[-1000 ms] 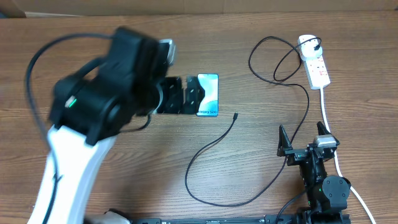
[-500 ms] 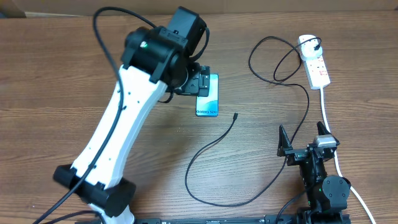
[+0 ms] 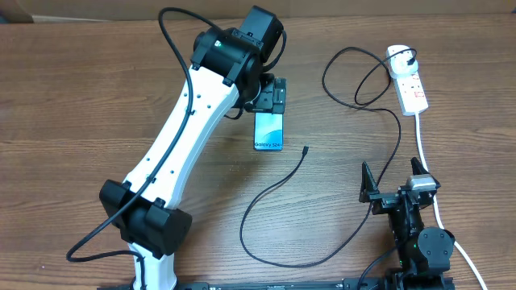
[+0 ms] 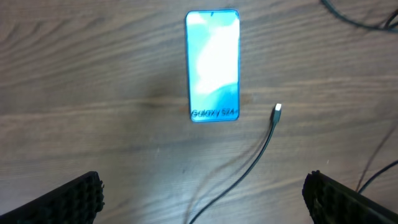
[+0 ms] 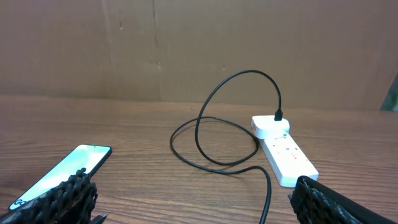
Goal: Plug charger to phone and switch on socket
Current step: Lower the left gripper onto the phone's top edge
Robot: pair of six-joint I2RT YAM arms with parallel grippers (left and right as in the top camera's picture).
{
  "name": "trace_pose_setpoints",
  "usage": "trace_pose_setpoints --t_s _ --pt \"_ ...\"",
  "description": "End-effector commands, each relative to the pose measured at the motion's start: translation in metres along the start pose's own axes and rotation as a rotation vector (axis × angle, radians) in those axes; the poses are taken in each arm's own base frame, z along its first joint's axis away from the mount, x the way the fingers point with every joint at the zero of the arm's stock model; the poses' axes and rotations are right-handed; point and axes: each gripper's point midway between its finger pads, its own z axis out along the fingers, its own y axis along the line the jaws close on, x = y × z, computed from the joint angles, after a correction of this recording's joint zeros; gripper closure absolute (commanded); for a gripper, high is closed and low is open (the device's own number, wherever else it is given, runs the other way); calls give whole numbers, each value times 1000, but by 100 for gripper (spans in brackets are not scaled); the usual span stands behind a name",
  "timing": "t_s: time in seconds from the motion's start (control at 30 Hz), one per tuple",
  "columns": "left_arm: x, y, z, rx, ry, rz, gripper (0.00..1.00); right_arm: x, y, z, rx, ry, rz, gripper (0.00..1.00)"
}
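The phone (image 3: 269,133) lies flat mid-table with its blue screen lit. My left gripper (image 3: 269,98) hangs open over the phone's far end and hides that end from above. In the left wrist view the phone (image 4: 212,65) lies well ahead of the open left gripper (image 4: 202,186), which holds nothing. The charger (image 3: 274,189) loops across the table, its connector tip (image 3: 305,149) lying loose just right of the phone. The tip (image 4: 277,109) sits apart from the phone's near edge. The socket (image 3: 407,80) lies at the far right. My right gripper (image 3: 393,181) rests open near the front right.
A thick white cord (image 3: 426,149) runs from the socket toward the front, passing right of the right arm. In the right wrist view the socket (image 5: 283,149) and the charger's loops (image 5: 236,118) lie ahead, with a brown cardboard wall (image 5: 186,43) behind the table.
My left arm has swung right and stretched out, bringing its open gripper from the phone's left side to over its far end. The right arm, phone and charger have not moved.
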Motion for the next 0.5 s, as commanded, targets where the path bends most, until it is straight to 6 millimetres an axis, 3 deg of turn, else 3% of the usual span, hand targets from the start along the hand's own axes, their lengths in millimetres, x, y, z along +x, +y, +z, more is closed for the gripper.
trace_pose_setpoints --t_s 0.0,0.2,0.47 --pt "-10 -4 7 16 -14 -11 0 0 1 0 0 -9 -2 0" --pt "-19 -16 13 66 -34 -77 0 0 1 0 0 -9 -2 0" --pt "-41 -15 11 65 -128 -319 0 0 1 0 0 -9 -2 0"
